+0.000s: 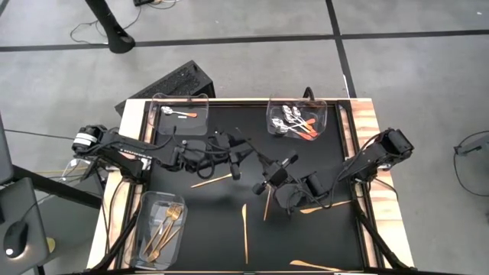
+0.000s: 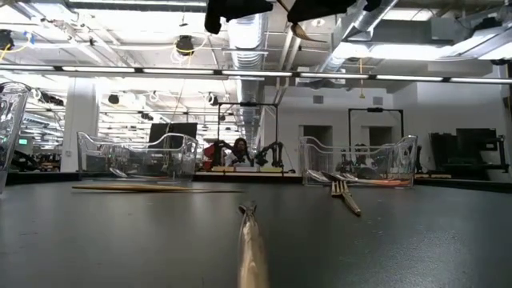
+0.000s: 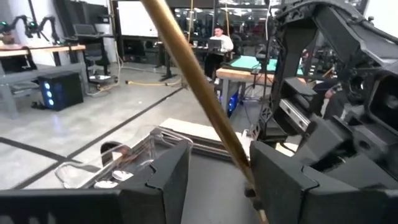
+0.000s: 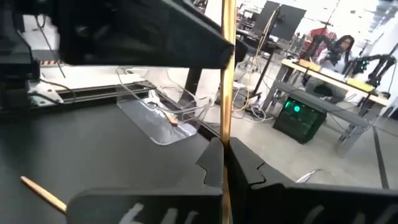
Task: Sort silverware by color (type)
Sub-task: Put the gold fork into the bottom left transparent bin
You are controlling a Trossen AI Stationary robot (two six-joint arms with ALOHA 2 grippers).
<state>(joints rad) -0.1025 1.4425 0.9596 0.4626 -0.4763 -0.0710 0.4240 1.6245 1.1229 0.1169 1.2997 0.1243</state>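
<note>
Black table (image 1: 229, 221); right hand (image 1: 269, 183) pinching gold knife (image 1: 266, 205), left hand (image 1: 235, 156) spread.

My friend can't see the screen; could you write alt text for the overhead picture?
Seen from above, two dark robot arms meet over a black table, the right hand gripping a slim gold knife. Clear trays hold spoons and gold forks; more gold pieces lie loose.

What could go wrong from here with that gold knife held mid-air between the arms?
1. The right gripper is shut on the gold knife with only a thin pinch, so the knife may pivot or slip.
2. The left gripper stands open around the same knife. If the right lets go before it closes, the knife likely drops onto the table.
3. The grippers sit very close together, so they could touch.
</note>
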